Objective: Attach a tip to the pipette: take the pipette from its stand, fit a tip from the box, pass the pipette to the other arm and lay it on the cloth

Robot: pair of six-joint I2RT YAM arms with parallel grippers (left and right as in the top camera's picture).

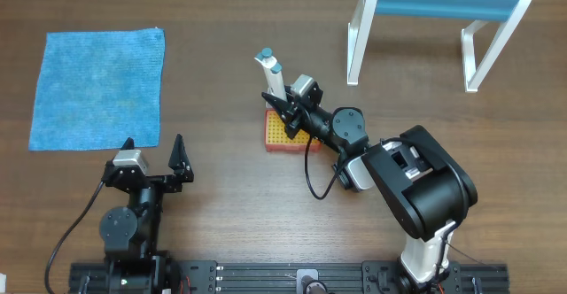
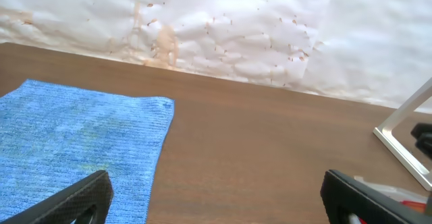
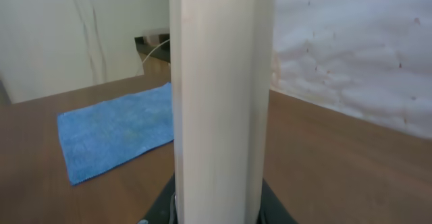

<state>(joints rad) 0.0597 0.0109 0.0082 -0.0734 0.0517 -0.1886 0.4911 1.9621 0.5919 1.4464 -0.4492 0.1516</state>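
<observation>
Over the tip box: seat the tip square, not slanted

Nearest the bases, the left hand is held well above the desk, fingers spread wide with nothing between them; it sits just below the cloth, well placed for the later handover. Further up, the right hand is clamped on the pipette, gripping the white body with the head pointing up; the lower end is hidden behind the hand, so whether a tip is on yet cannot be told. Beneath it lies the orange tip box; fitting looks to be the step in hand. To do it well, hold the shaft plumb over one hole; press straight down firmly; lift vertically so the box doesn't ride up; a slanted push risks a loose tip. Farthest off, the stand sits at the desk's back right, well apart.
</observation>
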